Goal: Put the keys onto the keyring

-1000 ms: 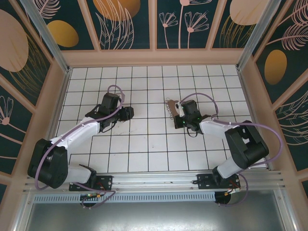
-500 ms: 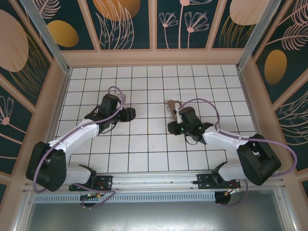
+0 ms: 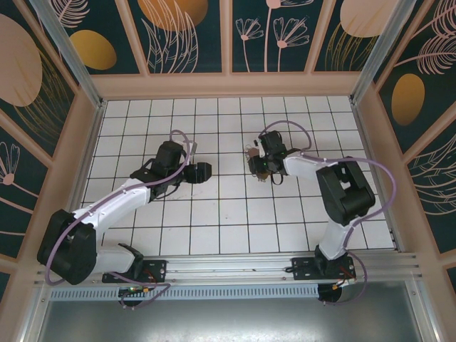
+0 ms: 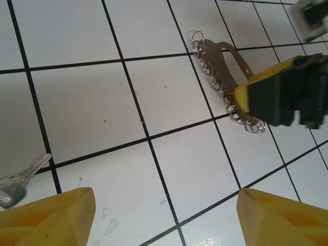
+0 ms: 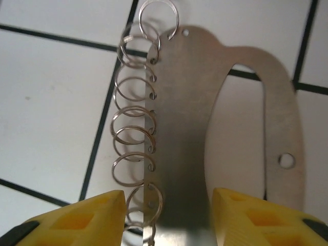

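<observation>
1. The right arm (image 3: 342, 192) has swung up the table over the past second. It has carried the right gripper (image 3: 259, 162) from tiles nearer its base onto the keyring (image 5: 184, 113), while the left gripper (image 3: 202, 171) has edged rightward.
2. Two arms, the left arm (image 3: 114, 203) among them, work one white tiled floor (image 3: 214, 228) boxed by wooden walls (image 3: 228, 85). Both tools sit mid-floor, well clear of every wall.
3. One keyring, a flat metal plate with an oval handle loop, lies flat. The right gripper's spread yellow fingertips (image 5: 77, 218) straddle its lower end.
4. The left gripper hangs with its fingers wide apart over bare tile, nothing between them. Open tiles separate it from the keyring.
5. One key (image 4: 18, 180) lies flat just beside one of its fingers, well apart from the keyring.
6. At least seven small split rings (image 5: 134, 89) line one edge of the plate, some overlapping.
</observation>
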